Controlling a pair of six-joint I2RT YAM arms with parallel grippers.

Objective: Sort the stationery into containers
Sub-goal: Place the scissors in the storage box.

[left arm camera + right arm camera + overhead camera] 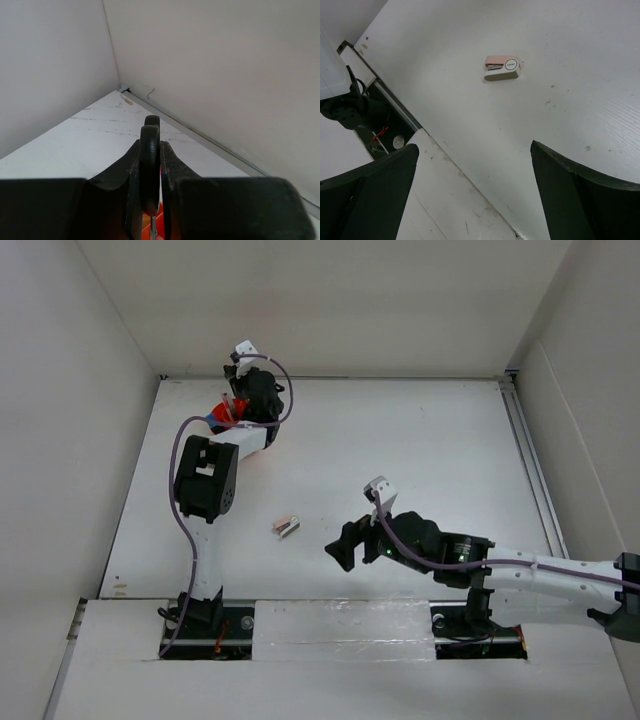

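My left gripper (238, 412) is shut on the black-handled scissors (149, 165); their handle loop stands upright between the fingers and the metal blades hang down over the orange tub (160, 214). In the top view the orange tub (219, 417) shows only as a sliver under the left arm at the far left, with red and blue items in it. The small beige-silver stapler (287, 527) lies on the table, also in the right wrist view (502, 68). My right gripper (343, 548) is open and empty, right of the stapler, near the front edge.
White walls enclose the table on the left, back and right. A metal rail (527, 470) runs along the right side. The raised white front ledge (450, 200) and the arm-base cables (377, 135) lie along the front.
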